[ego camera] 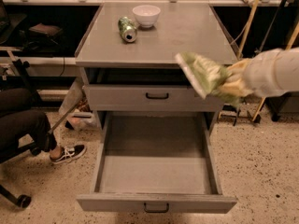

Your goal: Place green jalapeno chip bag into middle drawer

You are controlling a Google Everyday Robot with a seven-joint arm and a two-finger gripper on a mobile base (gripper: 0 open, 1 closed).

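The green jalapeno chip bag (201,73) is green with pale yellowish print and hangs in the air at the right, level with the cabinet's upper drawer front. My gripper (230,85) is shut on the bag's right end, and my white arm reaches in from the right edge. The middle drawer (156,174) is pulled wide open below, with tall side walls and a bare grey floor. The bag is above and right of the drawer's back right corner.
A crushed green soda can (127,29) and a white bowl (146,15) sit on the cabinet top (187,36). A shallower drawer front with a black handle (157,96) is above the open drawer. A seated person's leg and shoe (67,154) are at the left. Wooden poles stand at the right.
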